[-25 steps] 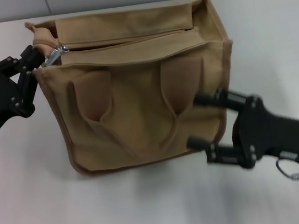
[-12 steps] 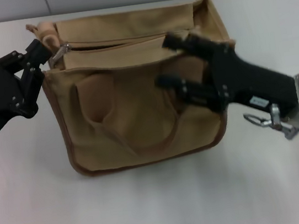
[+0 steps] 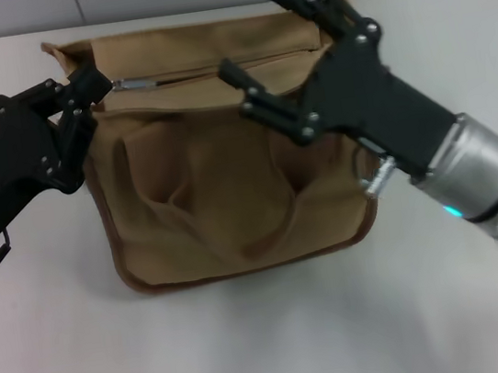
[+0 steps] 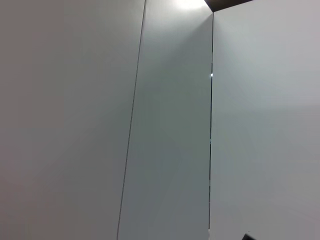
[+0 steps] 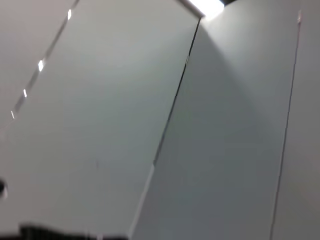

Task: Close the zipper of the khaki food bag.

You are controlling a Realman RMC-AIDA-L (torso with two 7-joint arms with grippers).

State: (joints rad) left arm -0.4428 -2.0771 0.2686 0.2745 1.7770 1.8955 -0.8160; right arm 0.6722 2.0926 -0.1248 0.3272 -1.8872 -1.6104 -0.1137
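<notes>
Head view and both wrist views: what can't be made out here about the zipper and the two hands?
- Zipper, head view: the right hand covers its far end, so closure is unclear.
- Pull tab: visible, but grip by the left hand unclear.
- Wrist views: only wall panels; the bag is out of frame.

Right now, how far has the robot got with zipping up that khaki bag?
Barely begun. The left gripper grips the khaki food bag at its left top corner, beside the silver pull tab. The zipper still gapes along the top panel. The right gripper hovers open above the bag's top. Left to do: take the tab and draw it across to the right end.
</notes>
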